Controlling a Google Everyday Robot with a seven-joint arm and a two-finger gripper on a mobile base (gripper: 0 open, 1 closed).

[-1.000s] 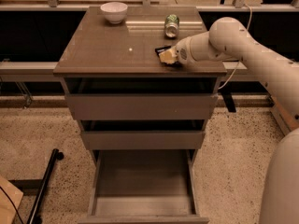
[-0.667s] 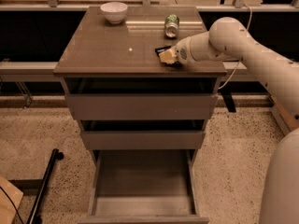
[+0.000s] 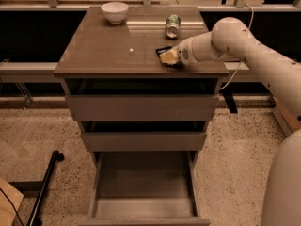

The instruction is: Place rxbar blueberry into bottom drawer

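The rxbar blueberry (image 3: 162, 50) is a dark flat bar lying on the cabinet top (image 3: 113, 51) near its front right. Only its left end shows from under the gripper. My gripper (image 3: 170, 57) comes in from the right on a white arm and sits down on the bar, just left of the arm's wrist. The bottom drawer (image 3: 143, 189) is pulled far out at the foot of the cabinet, and nothing shows inside it.
A white bowl (image 3: 114, 12) stands at the back left of the top. A green soda can (image 3: 172, 25) lies at the back, just behind the gripper. The two upper drawers (image 3: 141, 108) stand slightly out. A black pole (image 3: 44, 192) lies on the floor to the left.
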